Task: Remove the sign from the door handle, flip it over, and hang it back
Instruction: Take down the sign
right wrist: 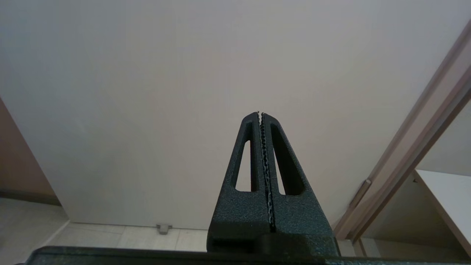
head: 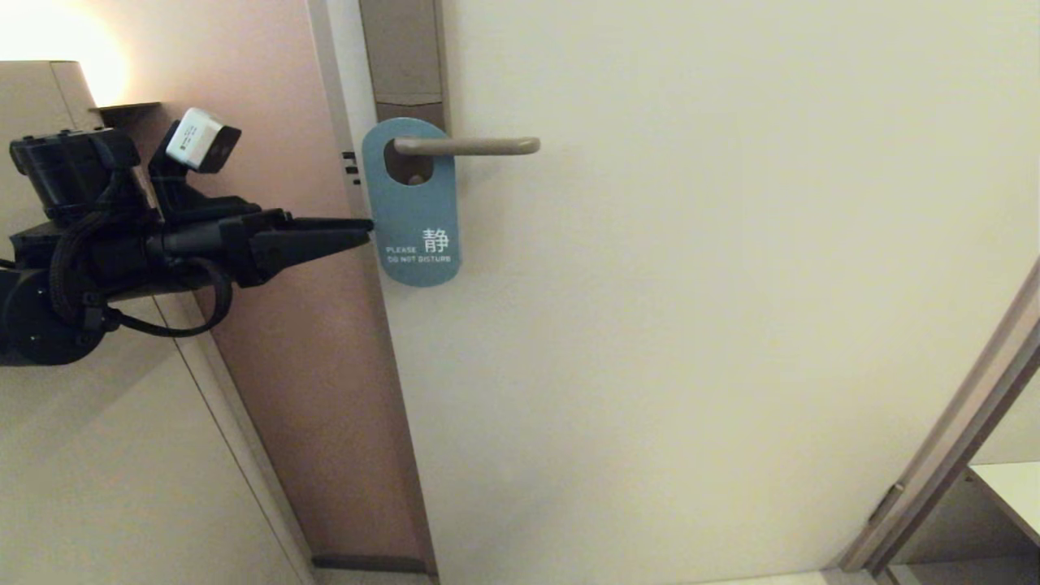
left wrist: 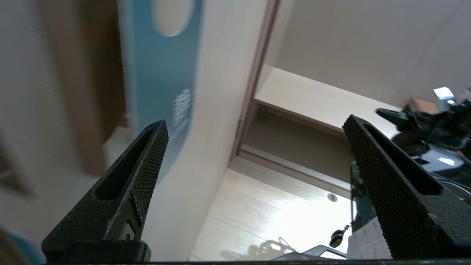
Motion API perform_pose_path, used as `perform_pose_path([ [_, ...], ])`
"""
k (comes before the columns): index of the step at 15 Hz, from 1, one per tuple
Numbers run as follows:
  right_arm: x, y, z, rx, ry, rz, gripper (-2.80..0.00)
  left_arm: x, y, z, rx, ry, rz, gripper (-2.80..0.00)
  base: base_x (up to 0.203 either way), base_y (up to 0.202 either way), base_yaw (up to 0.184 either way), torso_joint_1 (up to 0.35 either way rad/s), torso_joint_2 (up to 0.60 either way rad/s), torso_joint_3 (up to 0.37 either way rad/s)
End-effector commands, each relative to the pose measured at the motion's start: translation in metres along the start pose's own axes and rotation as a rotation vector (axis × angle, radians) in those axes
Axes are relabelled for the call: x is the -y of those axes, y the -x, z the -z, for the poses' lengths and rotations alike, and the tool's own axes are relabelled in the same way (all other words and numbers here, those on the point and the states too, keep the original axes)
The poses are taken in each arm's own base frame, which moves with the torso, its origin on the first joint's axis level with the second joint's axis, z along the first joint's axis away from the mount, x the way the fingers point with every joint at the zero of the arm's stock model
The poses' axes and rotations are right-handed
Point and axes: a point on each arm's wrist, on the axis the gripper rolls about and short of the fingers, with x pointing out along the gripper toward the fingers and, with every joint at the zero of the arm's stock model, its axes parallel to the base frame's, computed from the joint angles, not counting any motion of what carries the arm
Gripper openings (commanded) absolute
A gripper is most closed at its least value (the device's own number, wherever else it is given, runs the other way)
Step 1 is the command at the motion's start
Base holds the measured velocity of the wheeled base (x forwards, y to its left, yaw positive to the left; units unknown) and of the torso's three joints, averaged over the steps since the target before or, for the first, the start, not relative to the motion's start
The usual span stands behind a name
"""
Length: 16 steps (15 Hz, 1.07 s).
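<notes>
1 blue sign [head: 413,207] reading "PLEASE DO NOT DISTURB" hangs on 1 door handle [head: 467,146], just beyond the left fingers [head: 367,227], spread wide; right fingers [right wrist: 260,115] closed, empty.

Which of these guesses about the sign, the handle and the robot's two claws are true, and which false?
1. The sign hangs on the door handle. True.
2. Its white face shows. False: the blue "DO NOT DISTURB" face shows.
3. The left gripper is open. True, with its tips at the sign's edge.
4. The right gripper holds the sign. False: it is shut on nothing, facing bare door.
</notes>
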Motion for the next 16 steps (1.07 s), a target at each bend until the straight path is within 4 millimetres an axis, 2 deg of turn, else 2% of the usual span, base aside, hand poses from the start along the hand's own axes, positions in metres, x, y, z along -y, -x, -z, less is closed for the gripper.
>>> perform_pose_path([
  [1, 0.000, 0.000, 0.000, -0.001, 0.001, -0.001, -2.80, -0.002, 0.007, -0.002, 0.006, -0.006, -0.017, 0.00, 0.000, 0.000, 0.000, 0.000, 0.00, 0.000],
  [5, 0.000, 0.000, 0.000, -0.001, 0.001, -0.001, -2.80, -0.006, 0.013, 0.000, 0.011, 0.000, -0.043, 0.00, 0.000, 0.000, 0.000, 0.000, 0.00, 0.000],
  [16, 0.000, 0.000, 0.000, -0.001, 0.001, -0.001, -2.80, -0.044, 0.000, 0.012, -0.002, 0.027, -0.036, 0.00, 0.000, 0.000, 0.000, 0.000, 0.00, 0.000],
])
